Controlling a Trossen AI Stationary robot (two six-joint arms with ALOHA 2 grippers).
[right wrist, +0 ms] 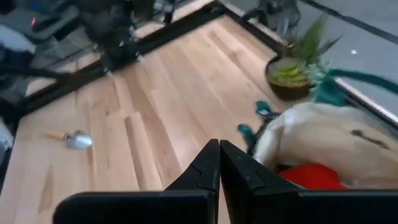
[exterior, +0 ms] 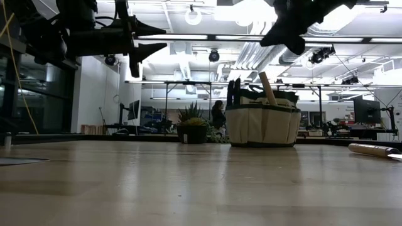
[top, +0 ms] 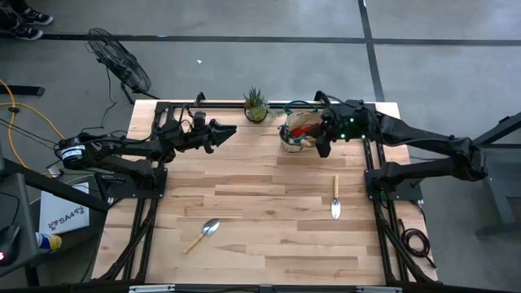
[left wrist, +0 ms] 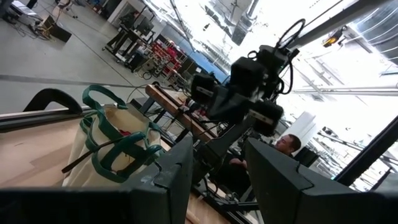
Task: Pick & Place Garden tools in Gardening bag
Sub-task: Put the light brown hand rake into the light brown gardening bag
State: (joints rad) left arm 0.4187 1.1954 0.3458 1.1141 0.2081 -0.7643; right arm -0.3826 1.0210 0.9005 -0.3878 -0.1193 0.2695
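The tan gardening bag [top: 298, 130] with green trim stands at the table's far side, right of centre. A red glove [right wrist: 311, 175] lies in it, and a wooden handle [exterior: 268, 88] sticks up out of it. My right gripper [right wrist: 219, 163] is shut with nothing between its fingers, and hangs above the bag's near right rim [top: 323, 148]. My left gripper [top: 230, 130] is open and raised left of the bag, pointing toward it [left wrist: 217, 168]. Two trowels lie flat on the table: one near right [top: 335, 198], one near left of centre [top: 201, 236].
A spiky green potted plant [top: 256, 106] stands at the far edge just left of the bag. Black frame rails [top: 146, 195] run along the table's left and right sides. Bare wood lies between the two trowels and in front of the bag.
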